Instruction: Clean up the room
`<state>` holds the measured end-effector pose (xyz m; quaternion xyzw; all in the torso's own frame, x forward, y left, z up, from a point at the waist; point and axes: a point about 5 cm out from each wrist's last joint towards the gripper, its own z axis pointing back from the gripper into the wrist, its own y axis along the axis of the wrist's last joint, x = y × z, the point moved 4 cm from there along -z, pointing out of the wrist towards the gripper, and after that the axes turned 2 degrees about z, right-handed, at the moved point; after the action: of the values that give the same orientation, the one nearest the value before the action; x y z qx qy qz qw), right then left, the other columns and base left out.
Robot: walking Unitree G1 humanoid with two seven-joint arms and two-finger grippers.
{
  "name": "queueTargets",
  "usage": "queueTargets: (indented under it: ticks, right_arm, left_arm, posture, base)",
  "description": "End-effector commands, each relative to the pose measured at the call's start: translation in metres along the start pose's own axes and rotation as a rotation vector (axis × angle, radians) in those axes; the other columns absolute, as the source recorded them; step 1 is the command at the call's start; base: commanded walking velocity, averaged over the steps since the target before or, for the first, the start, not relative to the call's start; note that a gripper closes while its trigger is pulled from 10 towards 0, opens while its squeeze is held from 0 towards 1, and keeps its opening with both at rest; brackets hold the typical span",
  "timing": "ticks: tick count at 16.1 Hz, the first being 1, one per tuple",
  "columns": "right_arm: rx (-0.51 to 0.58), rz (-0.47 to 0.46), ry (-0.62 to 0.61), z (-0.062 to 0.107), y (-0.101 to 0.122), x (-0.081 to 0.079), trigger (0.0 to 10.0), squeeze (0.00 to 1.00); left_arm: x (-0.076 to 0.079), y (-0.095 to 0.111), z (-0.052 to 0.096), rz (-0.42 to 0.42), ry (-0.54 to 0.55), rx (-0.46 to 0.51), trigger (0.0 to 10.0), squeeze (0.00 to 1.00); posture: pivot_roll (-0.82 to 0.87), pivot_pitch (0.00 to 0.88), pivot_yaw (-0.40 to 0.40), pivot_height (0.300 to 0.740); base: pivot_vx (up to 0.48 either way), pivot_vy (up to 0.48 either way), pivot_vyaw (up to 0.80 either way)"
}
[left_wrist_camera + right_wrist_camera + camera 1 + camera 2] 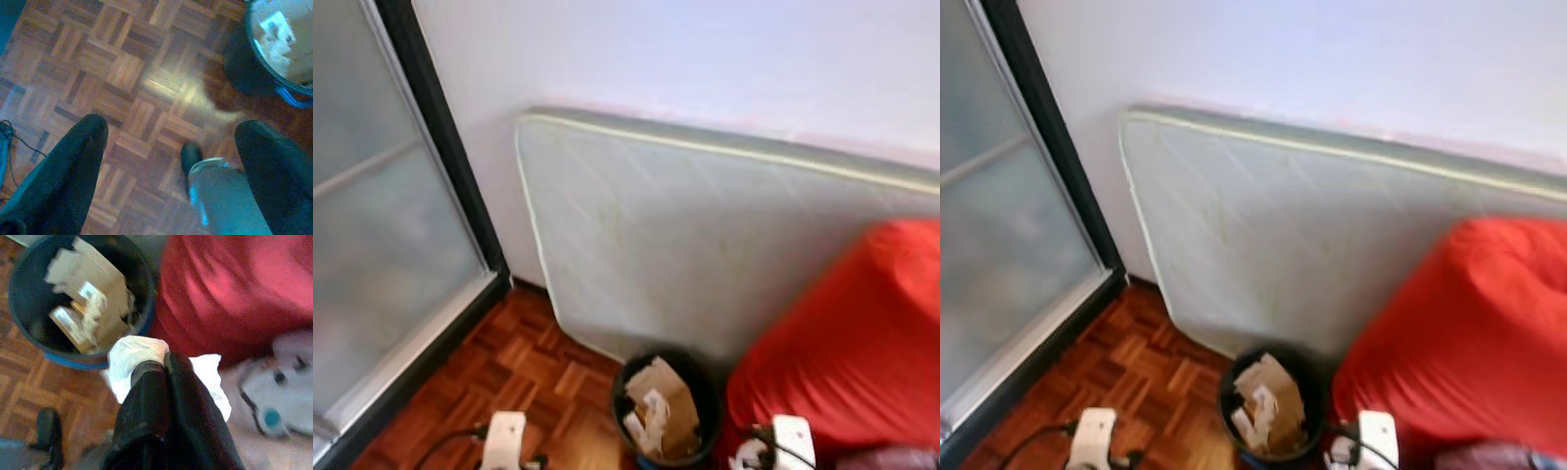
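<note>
The right gripper (149, 367) pinches a white tissue (134, 355) just beside the bin (29, 333), near the red cushion (234, 289). The left gripper (171, 132) hangs spread wide over parquet floor (122, 73). From the head, a mattress (705, 235) leans on the wall.

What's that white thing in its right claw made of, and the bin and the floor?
The white wad pinched in the right claw looks like soft tissue or paper towel: crumpled, matte. The bin seems dark plastic with a smooth rim. The floor looks like glossy wood parquet, small blocks in a basket-weave pattern.
</note>
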<state>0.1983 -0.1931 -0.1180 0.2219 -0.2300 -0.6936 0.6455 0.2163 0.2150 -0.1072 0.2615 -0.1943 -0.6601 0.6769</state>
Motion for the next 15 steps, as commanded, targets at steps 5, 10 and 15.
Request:
queueTargets:
  ticks: [5, 10, 15]
  right_arm:
    - [-0.003, 0.003, 0.024, 0.000, -0.001, -0.009, 10.0, 0.00]
    - [0.039, 0.037, 0.050, -0.001, 0.005, -0.012, 10.0, 0.00]
    - [0.210, 0.008, 0.105, 0.003, 0.028, -0.017, 10.0, 0.00]
  left_arm:
    - [-0.005, -0.004, 0.001, -0.014, 0.007, -0.013, 10.0, 0.00]
    - [-0.006, -0.002, 0.001, -0.010, 0.006, -0.006, 10.0, 0.00]
    - [-0.005, 0.002, 0.001, -0.001, 0.006, 0.024, 10.0, 0.00]
  posture:
    - [-0.05, 0.000, 0.010, 0.740]
    - [-0.05, 0.000, 0.016, 0.740]
    - [-0.06, 0.000, 0.021, 0.740]
  base:
    - [0.328, 0.000, 0.00]
    - [0.259, 0.000, 0.00]
    - [0.000, 0.000, 0.00]
